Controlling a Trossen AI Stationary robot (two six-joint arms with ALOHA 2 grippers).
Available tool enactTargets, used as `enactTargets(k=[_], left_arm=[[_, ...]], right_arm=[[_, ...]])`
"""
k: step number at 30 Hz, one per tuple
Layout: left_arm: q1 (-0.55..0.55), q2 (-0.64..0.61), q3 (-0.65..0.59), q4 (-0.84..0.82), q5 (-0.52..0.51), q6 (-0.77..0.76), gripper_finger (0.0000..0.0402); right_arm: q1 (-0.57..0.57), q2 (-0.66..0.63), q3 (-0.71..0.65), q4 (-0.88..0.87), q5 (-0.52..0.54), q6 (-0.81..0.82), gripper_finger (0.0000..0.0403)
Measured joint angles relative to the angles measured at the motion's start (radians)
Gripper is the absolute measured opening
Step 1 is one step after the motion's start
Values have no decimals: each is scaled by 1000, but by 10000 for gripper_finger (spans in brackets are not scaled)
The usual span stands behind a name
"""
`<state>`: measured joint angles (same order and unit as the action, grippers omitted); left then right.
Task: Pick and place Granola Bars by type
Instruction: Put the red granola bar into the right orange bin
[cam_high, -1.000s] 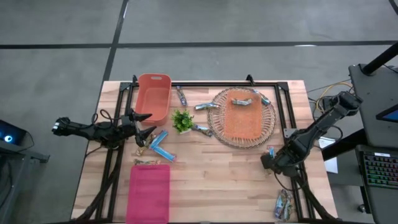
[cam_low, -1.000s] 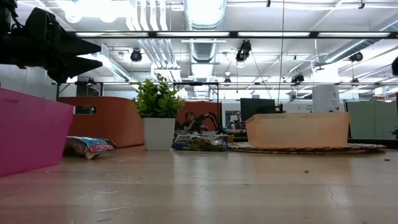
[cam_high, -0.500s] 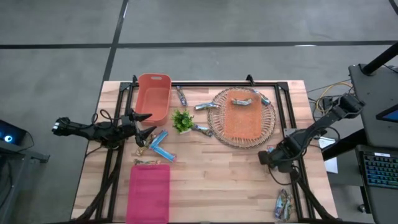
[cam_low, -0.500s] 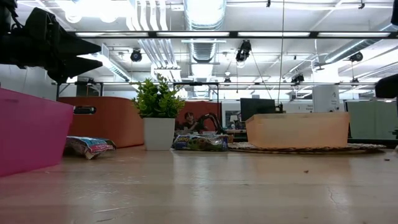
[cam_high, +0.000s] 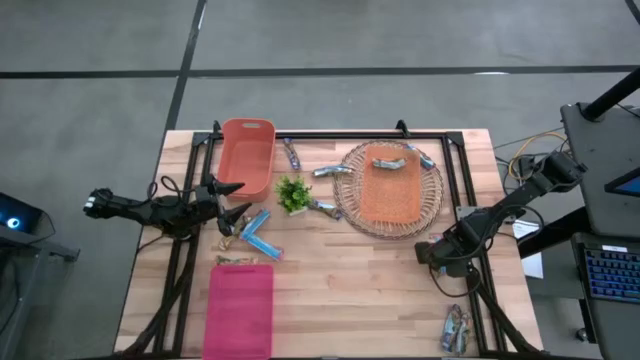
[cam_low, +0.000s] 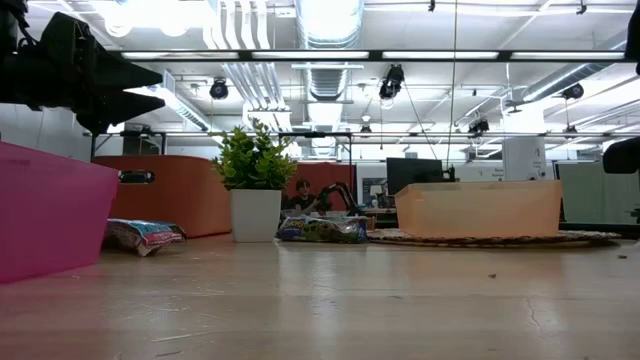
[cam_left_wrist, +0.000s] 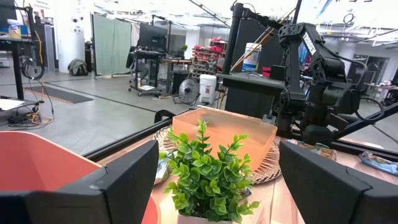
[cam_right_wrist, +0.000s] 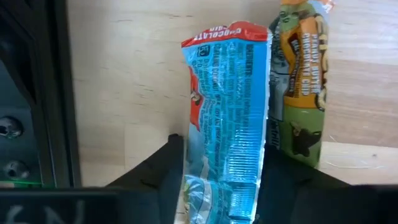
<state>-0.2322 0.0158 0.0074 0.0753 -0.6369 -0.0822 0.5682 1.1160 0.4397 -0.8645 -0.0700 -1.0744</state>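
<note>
Granola Bars lie scattered on the wooden table: bright blue ones (cam_high: 255, 232), a tan one (cam_high: 238, 260), silver ones (cam_high: 330, 171) and two more near the right front corner (cam_high: 455, 328). My right gripper (cam_high: 432, 250) points down beside the woven basket (cam_high: 432, 205), shut on a blue bar (cam_right_wrist: 227, 124) that lies flat. A tan-green bar (cam_right_wrist: 301, 87) lies right next to it. My left gripper (cam_high: 232, 200) hangs open and level near the orange bin (cam_high: 247, 155), touching nothing. My right gripper has the blue bar's two long sides (cam_right_wrist: 193, 155) between its two fingers (cam_right_wrist: 165, 180), near one end of the wrapper. The fingers come from above, pointing down, and lie across the bar. The bar lies flat on the table.
A pink bin (cam_high: 240, 310) stands at the near left. A small green plant (cam_high: 293, 193) stands mid-table. Another orange bin (cam_high: 385, 195) sits in the basket, with bars (cam_high: 388, 163) on the basket's far rim. Black frame rails (cam_high: 468, 215) run along the table's sides.
My right gripper has moved a little toward the table's far edge and has sunk lower over the bar beside the basket.
</note>
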Motion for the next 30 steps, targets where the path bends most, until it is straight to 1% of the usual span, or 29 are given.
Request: enactTargets(k=[8,13,21,26,30], left_arm=[[0,0,0,0,0,0,312],[0,0,0,0,0,0,312],[0,0,0,0,0,0,312],[0,0,0,0,0,0,312],[0,0,0,0,0,0,312]], right_arm=[[1,0,10,-13,11,22,53],[1,-1,41,-59,47,96,17],[1,-2,103,-151,57,176,17],[1,-2,189,-255,91,215,17],[1,-2,270,-325,92,300,17]])
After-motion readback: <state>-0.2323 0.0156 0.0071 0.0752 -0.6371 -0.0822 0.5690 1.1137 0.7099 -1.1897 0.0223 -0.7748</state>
